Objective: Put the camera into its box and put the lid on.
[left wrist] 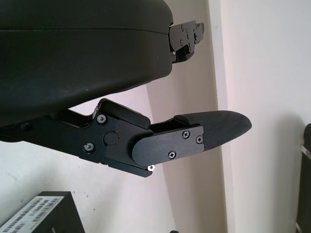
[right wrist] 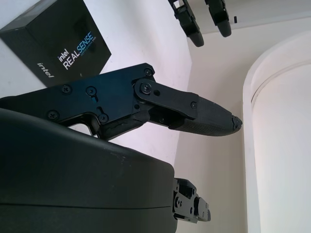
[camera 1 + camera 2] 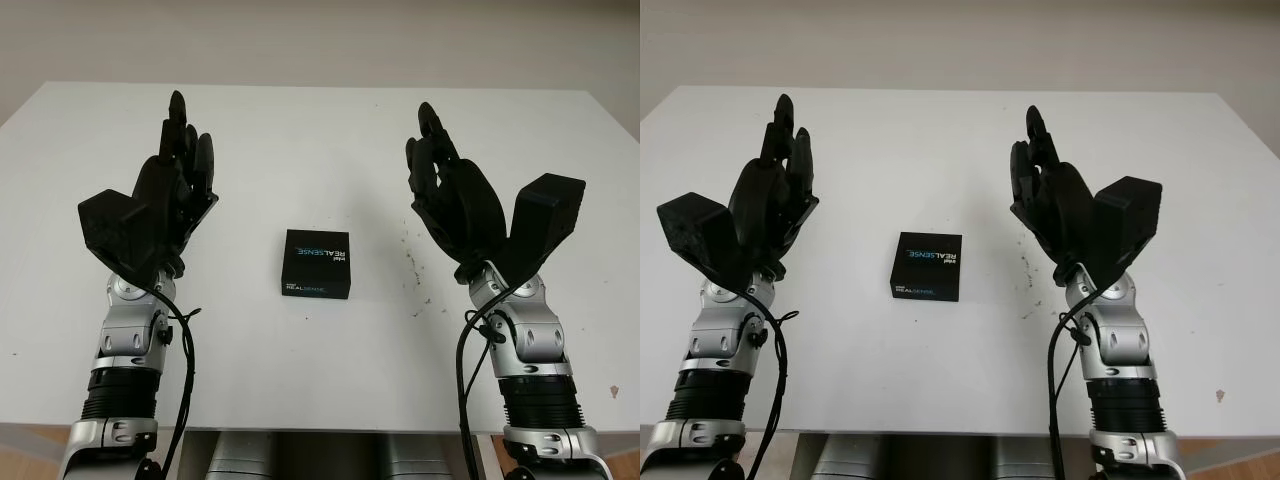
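Black, stiff, likely light Intel RealSense box [image 3: 317, 264] lies closed on the surface [image 3: 320, 130]; grip its side edges. Left hand [image 3: 170, 175] and right hand [image 3: 450, 185] hover released, empty.

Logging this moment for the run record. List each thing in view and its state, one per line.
box: closed, lid on, flat on the table between the hands, touched by neither hand
left hand: open, raised above the table left of the box, holding nothing
right hand: open, raised above the table right of the box, holding nothing
table: white, some dark specks right of the box
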Controlling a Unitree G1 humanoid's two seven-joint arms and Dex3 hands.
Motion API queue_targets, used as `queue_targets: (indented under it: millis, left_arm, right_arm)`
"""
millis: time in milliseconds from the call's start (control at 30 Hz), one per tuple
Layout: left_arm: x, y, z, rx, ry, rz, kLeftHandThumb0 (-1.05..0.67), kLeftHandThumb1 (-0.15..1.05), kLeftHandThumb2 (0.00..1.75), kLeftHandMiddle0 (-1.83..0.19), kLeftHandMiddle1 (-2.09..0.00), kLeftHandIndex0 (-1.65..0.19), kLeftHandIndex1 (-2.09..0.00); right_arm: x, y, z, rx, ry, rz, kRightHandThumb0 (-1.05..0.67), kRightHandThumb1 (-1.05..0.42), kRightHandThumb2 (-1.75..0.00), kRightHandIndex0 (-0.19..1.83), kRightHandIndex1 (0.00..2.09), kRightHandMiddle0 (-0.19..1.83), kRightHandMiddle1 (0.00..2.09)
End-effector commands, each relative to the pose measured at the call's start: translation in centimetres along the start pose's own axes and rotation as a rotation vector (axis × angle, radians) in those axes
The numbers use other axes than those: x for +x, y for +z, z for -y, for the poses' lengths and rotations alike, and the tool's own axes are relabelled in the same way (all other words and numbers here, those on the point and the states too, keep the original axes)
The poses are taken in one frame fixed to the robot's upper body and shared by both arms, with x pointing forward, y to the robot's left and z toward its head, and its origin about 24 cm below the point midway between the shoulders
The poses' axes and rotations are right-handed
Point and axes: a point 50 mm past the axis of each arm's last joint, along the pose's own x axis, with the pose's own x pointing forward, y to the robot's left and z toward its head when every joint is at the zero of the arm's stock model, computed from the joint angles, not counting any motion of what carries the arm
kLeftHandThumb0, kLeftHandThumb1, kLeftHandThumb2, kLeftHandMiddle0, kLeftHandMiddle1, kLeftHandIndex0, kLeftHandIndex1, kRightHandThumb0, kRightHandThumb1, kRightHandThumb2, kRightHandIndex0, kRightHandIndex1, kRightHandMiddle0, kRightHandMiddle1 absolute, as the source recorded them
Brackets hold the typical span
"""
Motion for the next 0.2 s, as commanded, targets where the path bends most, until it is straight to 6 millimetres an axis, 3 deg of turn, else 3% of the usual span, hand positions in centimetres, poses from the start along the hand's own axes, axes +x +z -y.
queue_targets:
  millis: [0, 167]
  left_arm:
    - [-0.43, -0.02, -0.01, -0.017, 0.01, 0.018, -0.79, 1.05, 0.6, 0.19, 0.0, 0.19, 0.0]
    - [-1.16, -0.14, 0.09, 0.007, 0.008, 0.019, -0.79, 1.05, 0.6, 0.19, 0.0, 0.19, 0.0]
  right_arm:
    - [-0.27, -0.15, -0.14, 0.009, 0.001, -0.003, -0.7, -1.05, -0.71, -0.19, 0.0, -0.19, 0.0]
    - [-0.64, -0.4, -0.03, 0.025, -0.007, -0.012, -0.69, -1.05, -0.73, -0.19, 0.0, -0.19, 0.0]
